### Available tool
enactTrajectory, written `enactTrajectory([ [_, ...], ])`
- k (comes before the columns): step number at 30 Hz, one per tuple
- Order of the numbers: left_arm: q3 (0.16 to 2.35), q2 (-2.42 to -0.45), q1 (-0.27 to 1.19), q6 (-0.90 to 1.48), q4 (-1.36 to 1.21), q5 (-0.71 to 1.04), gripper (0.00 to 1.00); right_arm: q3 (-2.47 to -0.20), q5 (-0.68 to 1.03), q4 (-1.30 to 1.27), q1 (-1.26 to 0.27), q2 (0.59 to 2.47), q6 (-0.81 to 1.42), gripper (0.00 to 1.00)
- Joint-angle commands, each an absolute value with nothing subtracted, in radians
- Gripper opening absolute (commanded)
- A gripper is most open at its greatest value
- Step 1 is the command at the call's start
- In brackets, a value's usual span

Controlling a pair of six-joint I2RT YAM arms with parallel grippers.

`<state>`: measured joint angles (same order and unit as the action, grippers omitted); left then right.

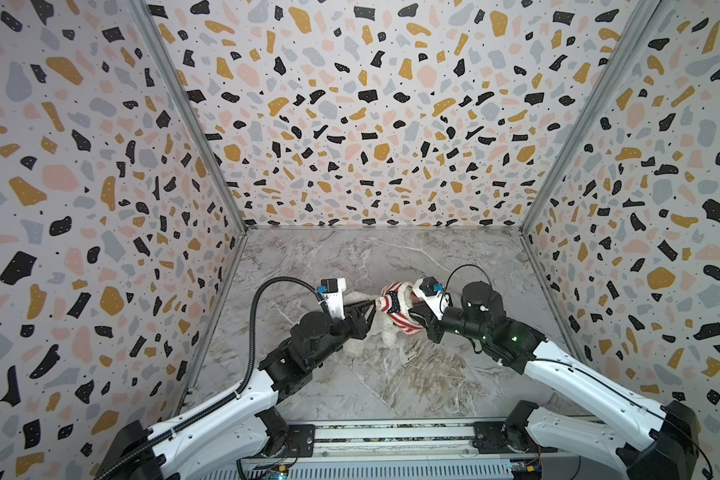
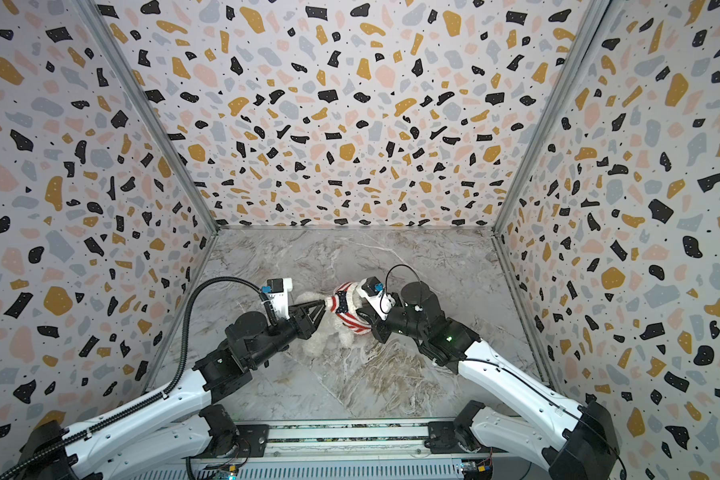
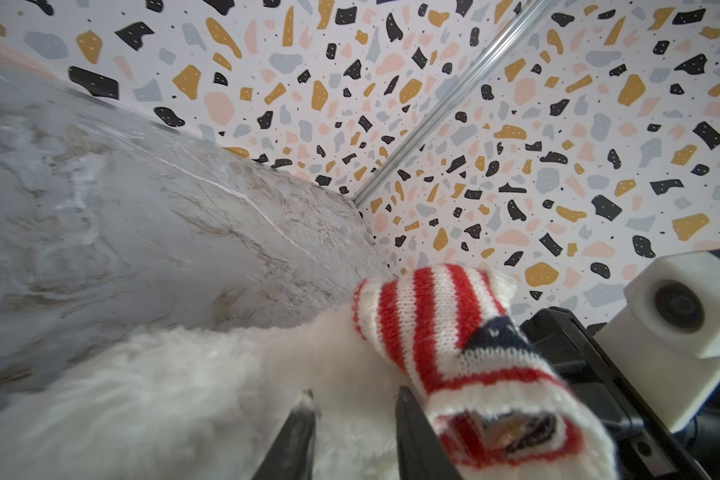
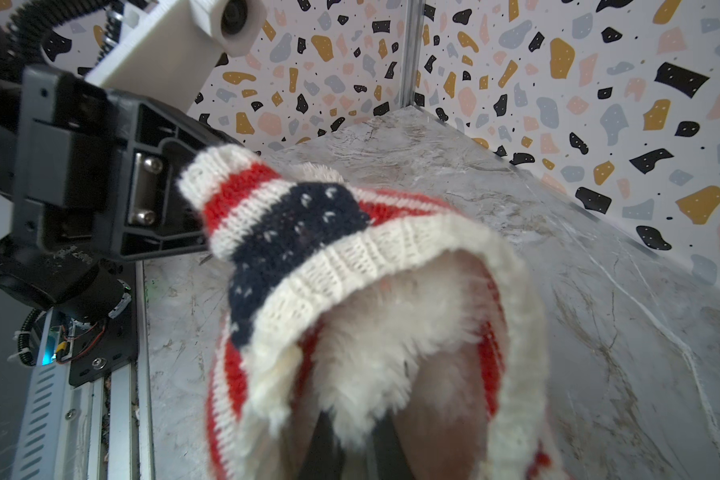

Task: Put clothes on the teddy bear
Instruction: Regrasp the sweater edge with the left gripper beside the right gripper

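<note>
One marble tabletop (image 1: pixel 350 374), both arms meeting mid-surface. Between them lies the teddy bear (image 1: pixel 385 336): white fur, far-right part inside a striped knit top (image 1: pixel 398 307), near-left part bare. The right gripper (image 4: pixel 352 432) is pressed together under the top's hem (image 4: pixel 350 257), against fur; can't tell what it pinches. The left gripper (image 3: pixel 355 395) has its tips by the sleeve (image 3: pixel 425 316), jaws slightly apart with fur between; can't tell whether it's clamped.
</note>
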<state>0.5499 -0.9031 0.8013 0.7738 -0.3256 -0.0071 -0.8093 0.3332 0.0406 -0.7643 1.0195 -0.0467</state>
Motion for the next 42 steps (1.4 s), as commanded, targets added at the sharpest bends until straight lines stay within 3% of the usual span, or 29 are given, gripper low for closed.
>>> enactTrajectory([
  [1, 0.598, -0.908, 0.797, 0.739, -0.325, 0.061, 0.32, -0.811, 0.359, -0.038, -0.767, 0.989, -0.067, 0.00],
  [7, 0.634, -0.933, 0.815, 0.702, -0.330, 0.076, 0.26, -0.805, 0.370, -0.033, -0.767, 0.987, -0.074, 0.00],
  [23, 0.736, -0.993, 0.897, 0.650, -0.338, 0.066, 0.30, -0.793, 0.371, -0.026, -0.767, 0.971, -0.075, 0.00],
  [33, 0.604, -0.868, 0.874, 0.778, -0.344, -0.025, 0.35, -0.776, 0.376, -0.032, -0.767, 0.940, -0.080, 0.00],
  [42, 0.512, -0.826, 0.831, 0.912, -0.455, -0.003, 0.30, -0.764, 0.390, -0.052, -0.767, 0.929, -0.075, 0.00],
])
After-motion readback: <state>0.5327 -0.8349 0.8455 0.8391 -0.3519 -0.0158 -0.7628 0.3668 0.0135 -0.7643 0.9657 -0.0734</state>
